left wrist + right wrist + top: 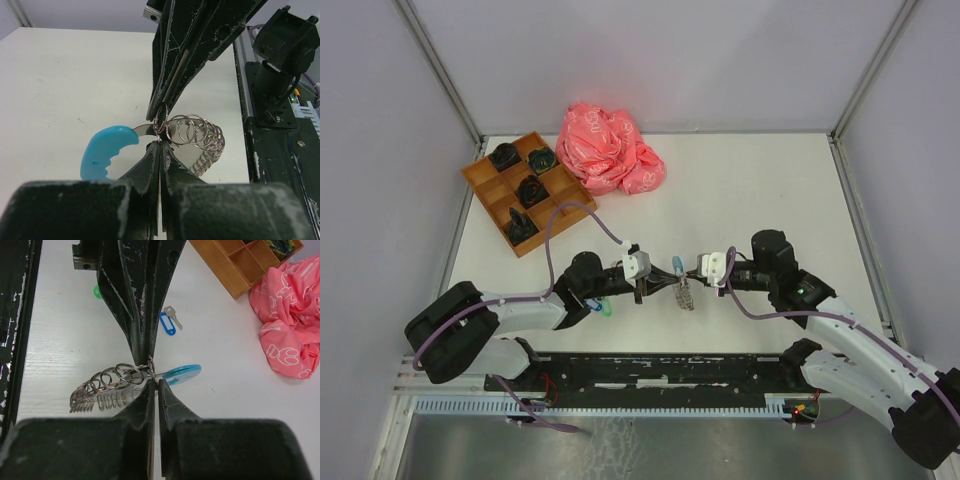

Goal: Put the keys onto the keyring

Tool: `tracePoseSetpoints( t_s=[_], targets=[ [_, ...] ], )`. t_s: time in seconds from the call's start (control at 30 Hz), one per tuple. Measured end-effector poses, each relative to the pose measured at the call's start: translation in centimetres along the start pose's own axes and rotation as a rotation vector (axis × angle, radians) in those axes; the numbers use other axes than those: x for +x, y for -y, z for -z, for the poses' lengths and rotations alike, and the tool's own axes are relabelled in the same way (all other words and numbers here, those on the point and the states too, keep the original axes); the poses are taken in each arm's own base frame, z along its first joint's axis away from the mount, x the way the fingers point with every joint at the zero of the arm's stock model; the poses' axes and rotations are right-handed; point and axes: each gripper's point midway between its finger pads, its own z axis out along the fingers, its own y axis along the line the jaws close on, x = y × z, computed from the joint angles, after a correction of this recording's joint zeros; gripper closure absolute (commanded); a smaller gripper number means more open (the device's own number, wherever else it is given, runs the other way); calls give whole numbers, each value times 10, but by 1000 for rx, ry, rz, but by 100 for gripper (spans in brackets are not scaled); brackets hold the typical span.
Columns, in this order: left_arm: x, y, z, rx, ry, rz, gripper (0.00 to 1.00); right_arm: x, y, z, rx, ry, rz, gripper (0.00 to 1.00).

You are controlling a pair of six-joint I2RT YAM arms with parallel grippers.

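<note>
Holding the keyring [197, 135] up off the table [750, 200] takes both of your hands right now. It hangs in the air between them, near the front edge and about in the middle. Your left gripper [159, 146] is squeezed tight, and so is your right gripper [154, 383]. Their tips meet nose to nose at one thin bit of wire, just where the silver loops join the light blue curved piece [107, 152]. Both look pinched on that spot, but I cannot tell which one has the real hold.

I think the keyring is light. The wire is thin, hard and shiny, so it could slip out of the tips. The loops are bunched like a spring and they droop, so the whole thing is floppy, not stiff. The blue piece looks smooth and fatter. It may be the easier part to grab. A good plan could be one hand on the blue piece or close beside it, and the other hand free for a key.

The keys are not on it yet, as far as I can see. A blue key [167, 322] lies flat on the table, well apart from the keyring. A green tag [96, 291] peeks out just to the right of it, half hidden. Keys are small, flat and thin, so take one by its plastic tag or by its edges. Go slow.
</note>
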Motion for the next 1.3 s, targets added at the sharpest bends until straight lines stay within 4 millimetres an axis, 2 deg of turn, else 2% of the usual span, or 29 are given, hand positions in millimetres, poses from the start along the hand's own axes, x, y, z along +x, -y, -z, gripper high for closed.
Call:
tracePoseSetpoints(
  t_s=[0.43,1.03,1.3],
  targets=[
    [5,6,1,25,-18,33,97,7,-3,-2,-28,-31,-3,75],
    [8,9,0,39,-41,62,97,7,-8,5,-94,-80,46,68],
    [6,8,-1,38,-38,61,97,11,-15,1,-142,-91,42,70]
  ],
)
